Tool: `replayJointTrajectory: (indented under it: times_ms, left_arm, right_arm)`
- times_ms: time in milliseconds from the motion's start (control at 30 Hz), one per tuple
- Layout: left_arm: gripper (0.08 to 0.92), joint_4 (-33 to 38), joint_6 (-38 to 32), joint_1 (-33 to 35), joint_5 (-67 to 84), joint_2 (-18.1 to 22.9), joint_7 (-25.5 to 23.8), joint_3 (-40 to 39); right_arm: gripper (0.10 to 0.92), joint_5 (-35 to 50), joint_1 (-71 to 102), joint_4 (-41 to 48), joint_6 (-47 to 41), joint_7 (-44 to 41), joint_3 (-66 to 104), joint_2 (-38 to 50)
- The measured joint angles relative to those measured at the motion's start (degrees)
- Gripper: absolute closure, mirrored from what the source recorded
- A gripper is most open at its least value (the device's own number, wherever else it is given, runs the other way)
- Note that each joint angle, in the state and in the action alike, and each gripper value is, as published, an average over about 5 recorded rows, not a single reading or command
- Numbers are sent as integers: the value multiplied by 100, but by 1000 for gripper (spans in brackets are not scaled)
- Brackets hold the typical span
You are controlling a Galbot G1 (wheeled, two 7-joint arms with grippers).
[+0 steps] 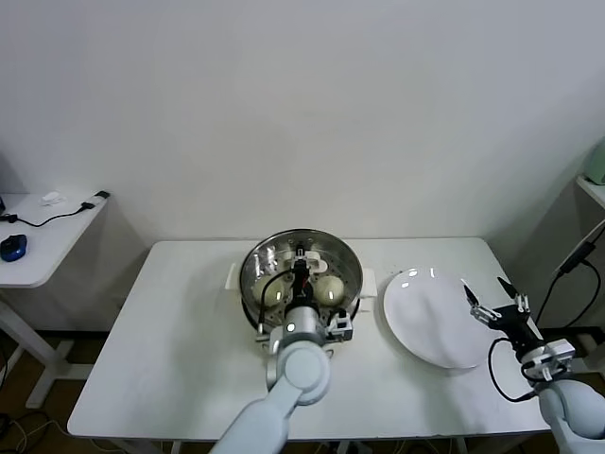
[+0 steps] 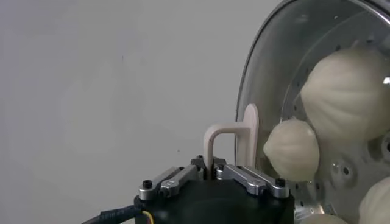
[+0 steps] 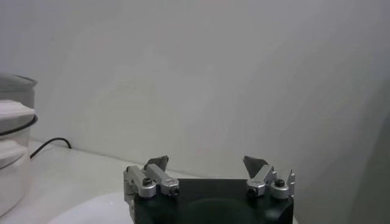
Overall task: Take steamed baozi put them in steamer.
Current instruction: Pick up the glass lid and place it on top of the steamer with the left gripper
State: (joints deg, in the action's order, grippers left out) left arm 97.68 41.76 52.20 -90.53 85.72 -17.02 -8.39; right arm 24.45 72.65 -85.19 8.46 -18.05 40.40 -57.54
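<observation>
The steamer stands mid-table on its white base, with cream-white baozi inside. A round glass lid covers it; I cannot tell whether the lid rests on the rim or hovers just above it. My left gripper is over the steamer, shut on the lid's white handle. In the left wrist view my left gripper pinches the handle's post, and baozi show through the glass. My right gripper is open and empty over the right edge of the white plate; it also shows in the right wrist view.
The flat white plate lies bare to the right of the steamer. The steamer's side shows in the right wrist view, with a black cable behind it. A side table with cables stands at the far left. The wall is close behind.
</observation>
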Motion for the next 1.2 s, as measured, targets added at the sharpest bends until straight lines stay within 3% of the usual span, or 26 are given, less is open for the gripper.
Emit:
replayJointTrajectory:
  times_ms: [533, 867, 1200]
  left_arm:
    - [828, 39, -116, 28, -96, -71, -70, 45]
    - [551, 354, -51, 30, 14, -255, -300, -19]
    - [265, 1054, 42, 247, 448, -724, -369, -49]
  right_arm:
    - [203, -2, 21, 5, -7, -34, 54, 23]
    - [203, -12, 10, 6, -34, -38, 65, 32]
    - [203, -8, 14, -5, -112, -20, 126, 33]
